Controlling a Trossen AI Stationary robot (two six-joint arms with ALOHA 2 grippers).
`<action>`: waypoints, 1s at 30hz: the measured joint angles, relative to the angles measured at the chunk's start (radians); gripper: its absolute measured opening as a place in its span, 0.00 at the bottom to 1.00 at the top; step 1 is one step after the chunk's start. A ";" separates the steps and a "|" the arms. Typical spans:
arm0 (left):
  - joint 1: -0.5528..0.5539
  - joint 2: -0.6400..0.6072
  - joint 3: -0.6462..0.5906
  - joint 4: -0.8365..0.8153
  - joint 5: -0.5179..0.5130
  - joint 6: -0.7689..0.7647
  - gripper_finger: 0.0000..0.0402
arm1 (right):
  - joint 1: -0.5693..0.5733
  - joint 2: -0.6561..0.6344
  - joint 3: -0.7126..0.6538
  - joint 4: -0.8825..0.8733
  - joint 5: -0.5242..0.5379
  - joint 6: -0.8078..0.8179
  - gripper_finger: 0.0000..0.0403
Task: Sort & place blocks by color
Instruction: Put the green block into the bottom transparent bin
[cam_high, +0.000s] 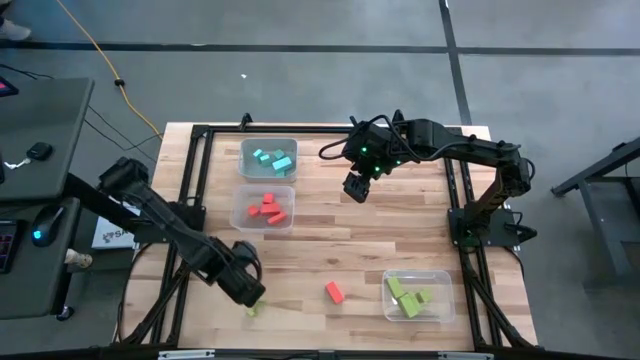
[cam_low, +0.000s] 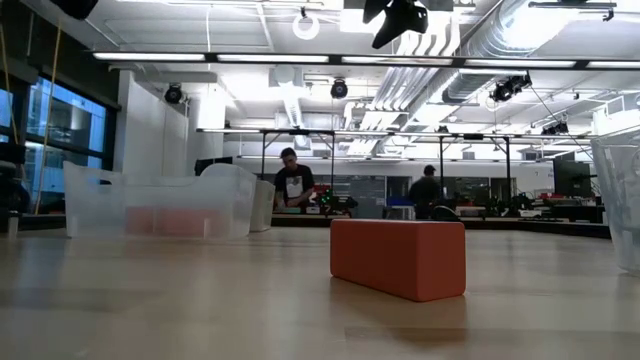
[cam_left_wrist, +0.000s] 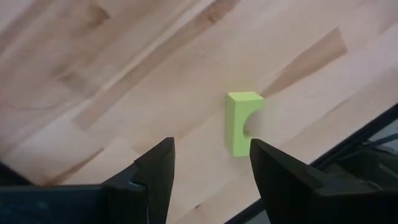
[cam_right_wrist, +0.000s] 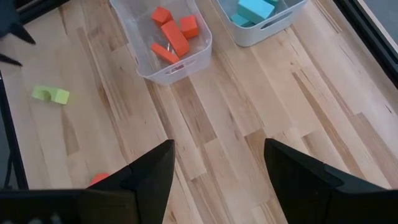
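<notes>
Here the green arch block (cam_left_wrist: 242, 122) lies on the bare wood of the counter (cam_high: 340, 235), near the counter's front edge on the left arm's side. The left gripper (cam_left_wrist: 211, 163) hangs over it with its fingers (cam_left_wrist: 158, 168) spread; the arch sits just ahead of the fingers and a little toward one of them, touching neither. In the high view this gripper (cam_high: 248, 292) hides most of the arch, with only a green sliver (cam_high: 252, 311) showing beside it.

A single red block (cam_high: 334, 291) lies loose on the counter, apart from the left gripper's fingers and between them and the bin of green blocks (cam_high: 410, 297). In the low view the red block (cam_low: 398, 257) stands alone on the wood, close to the camera.

The remaining blocks are in clear bins. The red blocks (cam_right_wrist: 172, 35) share one bin (cam_high: 246, 222) and the blue blocks (cam_right_wrist: 252, 10) lie in the bin (cam_high: 246, 170) next to it; both bins lie ahead of the right gripper's fingers in its wrist view. The green ones sit in a third bin (cam_high: 446, 307) at the counter's front on the right arm's side.

The right gripper (cam_right_wrist: 217, 163) hovers above bare wood beside the blue and red bins, its fingers (cam_right_wrist: 155, 168) spread and holding nothing. In the high view it (cam_high: 357, 187) is well apart from the left gripper.

In the room beyond the counter, two people (cam_low: 293, 182) show in the low view, far off.
</notes>
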 joint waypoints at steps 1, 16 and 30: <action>-0.006 0.017 0.000 0.014 0.000 -0.003 0.45 | 0.000 0.000 0.000 0.000 0.000 0.000 0.59; -0.087 0.196 0.001 0.234 0.030 -0.105 0.45 | 0.000 0.000 0.000 0.009 0.015 0.000 0.59; -0.109 0.255 0.000 0.291 0.018 -0.150 0.45 | 0.000 0.000 0.000 0.029 0.019 0.000 0.59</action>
